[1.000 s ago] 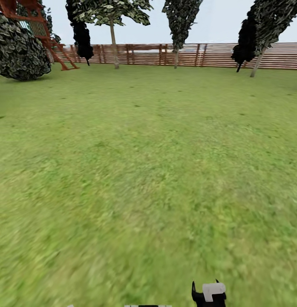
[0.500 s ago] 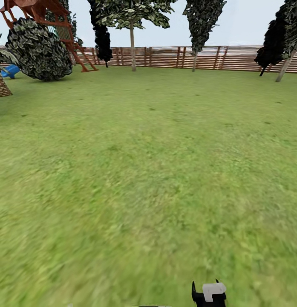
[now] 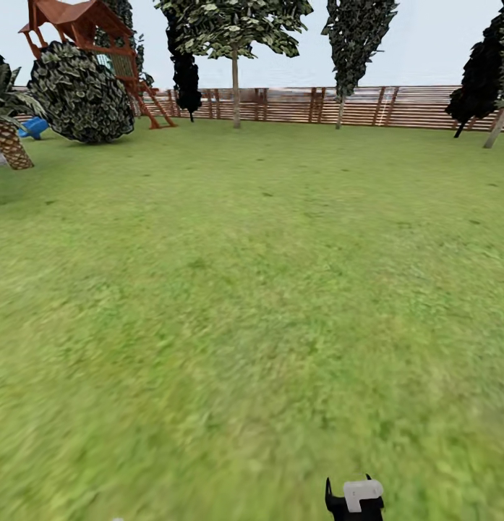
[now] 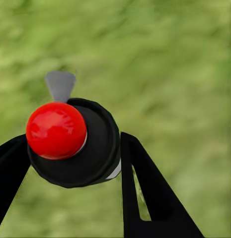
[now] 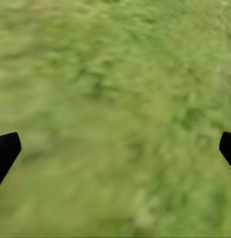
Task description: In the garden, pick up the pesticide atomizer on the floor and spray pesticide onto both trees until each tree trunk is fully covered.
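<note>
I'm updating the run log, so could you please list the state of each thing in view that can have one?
pesticide atomizer: held between the left gripper's fingers, red top toward the camera.
left gripper: shut on the atomizer.
right gripper: open, fingers wide apart, nothing between them, over grass.
tree: standing upright by the fence, far off.

- The small black cylindrical atomizer bottle (image 4: 90,148) looks like smooth matt plastic; its round red top (image 4: 56,130) is glossy, with soft highlights.
- The black fingers (image 4: 145,188) of the left gripper (image 4: 70,163) clamping it are smooth and matt.
- The wide green lawn (image 3: 252,304) looks rough and mottled.
- The brown horizontal-slat fence (image 3: 396,108) and the reddish playhouse (image 3: 82,29) look like matt wood.
- The straight grey-brown tree trunk (image 3: 236,90) appears dull and smooth.
</note>
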Robot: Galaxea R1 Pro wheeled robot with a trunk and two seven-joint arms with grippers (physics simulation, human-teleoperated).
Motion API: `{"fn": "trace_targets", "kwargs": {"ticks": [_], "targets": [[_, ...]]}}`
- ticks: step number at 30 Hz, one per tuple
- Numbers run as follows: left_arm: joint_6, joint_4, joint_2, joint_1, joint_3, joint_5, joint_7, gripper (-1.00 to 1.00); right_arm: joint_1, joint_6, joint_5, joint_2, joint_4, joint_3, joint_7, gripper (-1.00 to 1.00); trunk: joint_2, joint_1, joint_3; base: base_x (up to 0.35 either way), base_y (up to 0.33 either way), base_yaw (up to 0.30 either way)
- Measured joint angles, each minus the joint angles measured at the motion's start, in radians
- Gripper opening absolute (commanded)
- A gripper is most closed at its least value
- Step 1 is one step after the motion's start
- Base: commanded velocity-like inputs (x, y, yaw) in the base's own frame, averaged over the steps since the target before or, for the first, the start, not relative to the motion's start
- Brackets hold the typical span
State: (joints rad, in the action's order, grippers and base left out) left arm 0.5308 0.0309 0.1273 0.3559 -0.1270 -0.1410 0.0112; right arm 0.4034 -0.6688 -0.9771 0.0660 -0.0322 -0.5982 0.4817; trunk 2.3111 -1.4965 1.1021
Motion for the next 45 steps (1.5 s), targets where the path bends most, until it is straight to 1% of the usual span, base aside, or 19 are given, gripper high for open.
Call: {"fn": "trace_targets", "kwargs": {"ticks": [21, 26, 28, 31, 32, 35, 45], "targets": [[0.000, 0.000, 0.002, 0.000, 0.000, -0.001, 0.003, -1.00, -0.005, 0.000, -0.001, 0.000, 0.000, 0.000, -0.002, 1.00, 0.000, 0.000, -0.032, 0.337, 0.000, 0.012], [0.001, 0.001, 0.000, 0.000, 0.001, -0.001, 0.003, -1.00, -0.004, 0.000, 0.006, -0.006, -0.005, -0.006, -0.001, 1.00, 0.000, 0.000, -0.040, 0.336, 0.000, 0.000], [0.002, 0.001, 0.000, 0.000, 0.001, -0.001, 0.003, -1.00, -0.004, 0.000, 0.006, -0.007, -0.006, -0.030, -0.001, 1.00, 0.000, 0.000, -0.043, 0.336, 0.000, 0.000], [0.002, 0.001, 0.000, 0.000, 0.001, -0.001, 0.003, -1.00, -0.004, 0.000, 0.005, -0.007, -0.004, -0.096, -0.003, 1.00, 0.000, 0.000, -0.048, 0.336, 0.000, 0.000], [0.002, 0.001, 0.000, 0.000, 0.001, -0.001, 0.003, -1.00, -0.004, 0.000, 0.005, -0.006, -0.003, -0.105, -0.003, 1.00, 0.000, 0.000, -0.049, 0.337, 0.000, 0.000], [0.003, 0.001, 0.000, 0.000, 0.001, -0.001, 0.003, -1.00, -0.004, 0.000, 0.005, -0.005, -0.003, -0.111, -0.003, 1.00, 0.000, 0.000, -0.054, 0.337, 0.000, 0.000], [0.003, 0.001, 0.000, 0.000, 0.001, -0.001, 0.003, -1.00, -0.004, 0.000, 0.003, -0.005, -0.003, -0.112, -0.003, 1.00, 0.000, 0.000, -0.070, 0.336, 0.000, 0.000]]}}
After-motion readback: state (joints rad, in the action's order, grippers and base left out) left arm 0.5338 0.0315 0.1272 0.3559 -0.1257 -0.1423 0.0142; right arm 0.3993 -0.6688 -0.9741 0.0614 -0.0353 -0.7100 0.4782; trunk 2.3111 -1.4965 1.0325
